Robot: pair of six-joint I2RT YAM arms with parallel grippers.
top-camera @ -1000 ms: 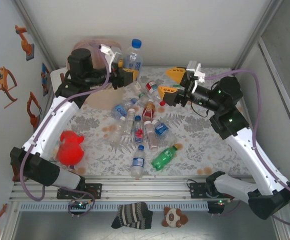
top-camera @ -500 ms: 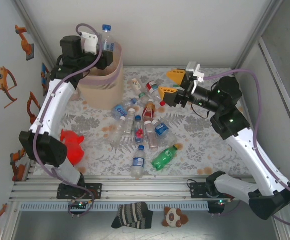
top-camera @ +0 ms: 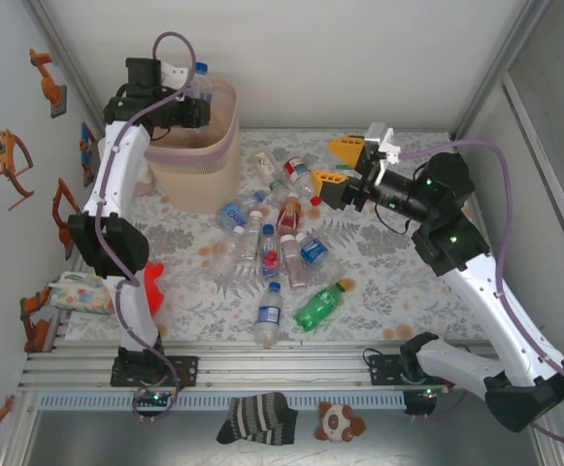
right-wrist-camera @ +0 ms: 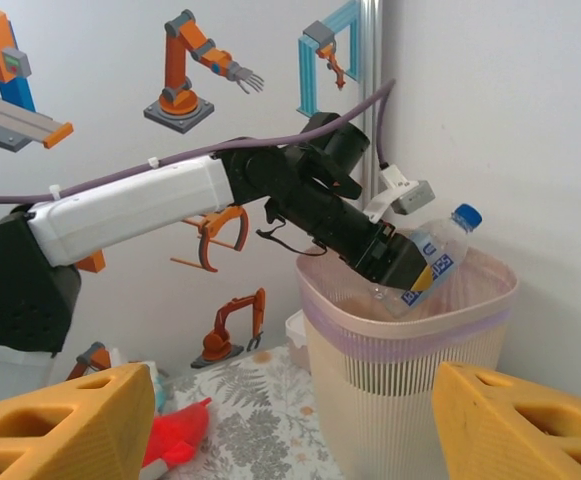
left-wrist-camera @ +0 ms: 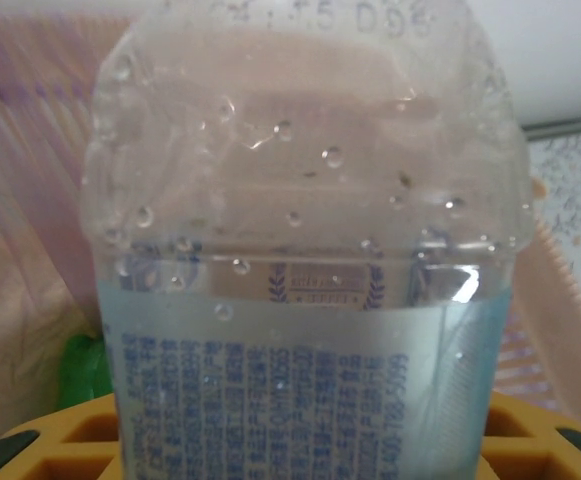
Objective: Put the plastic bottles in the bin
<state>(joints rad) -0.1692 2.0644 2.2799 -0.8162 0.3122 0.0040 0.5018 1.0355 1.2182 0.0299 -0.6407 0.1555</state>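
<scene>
"Starting at the far left, what has the left gripper (top-camera: 188,100) got?"

"I have it clamped on a clear plastic bottle (top-camera: 202,83) with a blue cap and blue label, held tilted above the open mouth of the bin (top-camera: 225,136). On my left wrist camera the bottle's body sits between the yellow fingers (left-wrist-camera: 45,445). A green shape (left-wrist-camera: 85,365) lies lower down against the pink liner (left-wrist-camera: 30,250)."

"And the bin itself?"

"It stands at the far left corner of the table (top-camera: 383,282), close to the back wall. Nearer to me on that side I see a red plush toy (top-camera: 153,283), partly hidden by the left arm."

"The other bottles?"

"The pile (top-camera: 272,233) lies in the middle of the table, just right of the bin. They are mostly clear, with red, blue or white caps. A green bottle (top-camera: 318,304) lies at the near right of the pile, and a blue-labelled bottle (top-camera: 269,313) lies just left of it."

"And the right side?"

"I see the right gripper (top-camera: 335,162) hovering above the far right edge of the pile, its yellow fingers spread wide with nothing between them."
</scene>
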